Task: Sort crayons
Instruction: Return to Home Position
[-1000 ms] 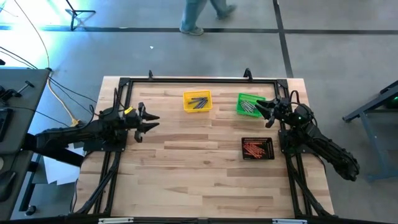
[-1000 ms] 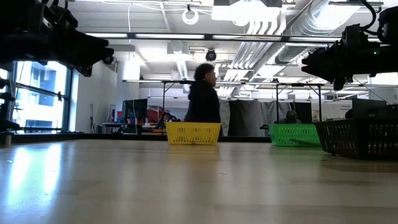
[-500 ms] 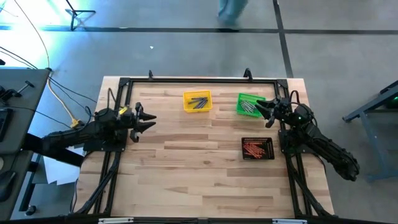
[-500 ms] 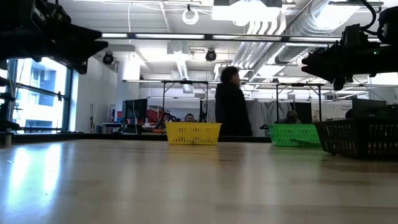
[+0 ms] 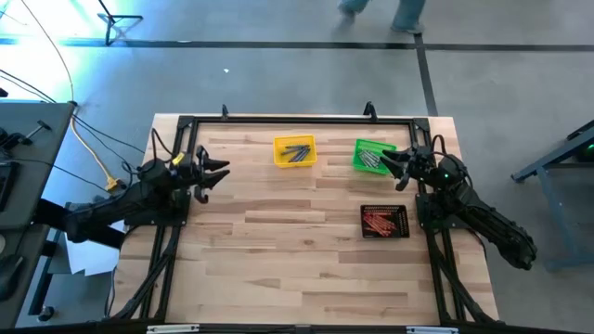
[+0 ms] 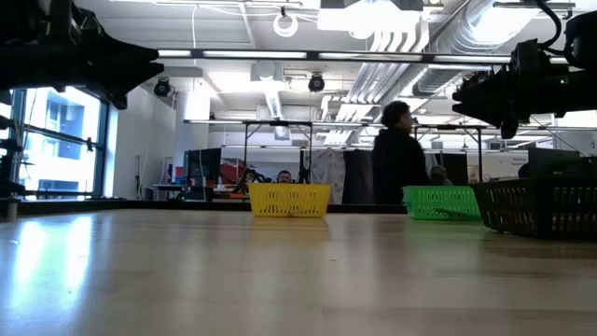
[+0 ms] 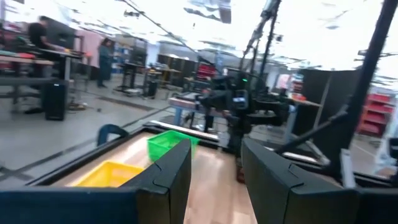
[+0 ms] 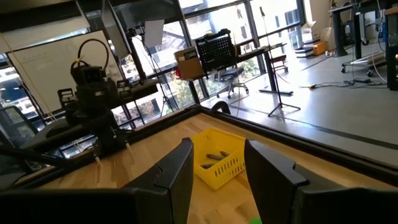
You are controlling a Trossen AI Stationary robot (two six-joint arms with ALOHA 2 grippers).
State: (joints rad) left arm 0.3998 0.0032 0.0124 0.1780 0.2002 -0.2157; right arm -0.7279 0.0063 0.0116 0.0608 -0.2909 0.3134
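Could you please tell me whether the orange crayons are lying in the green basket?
No, the high view shows the orange crayons in the black basket; the green basket holds grey crayons.

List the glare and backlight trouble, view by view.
High view: bright glare washes the floor at upper left. Low view: left arm and right arm are dark silhouettes against ceiling lights; window light sheens the table. Left wrist view: overexposed ceiling. Right wrist view: evenly lit yellow bin.

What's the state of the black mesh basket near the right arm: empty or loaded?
Loaded. The high view shows orange-red crayons lying side by side across the floor of the black mesh basket.
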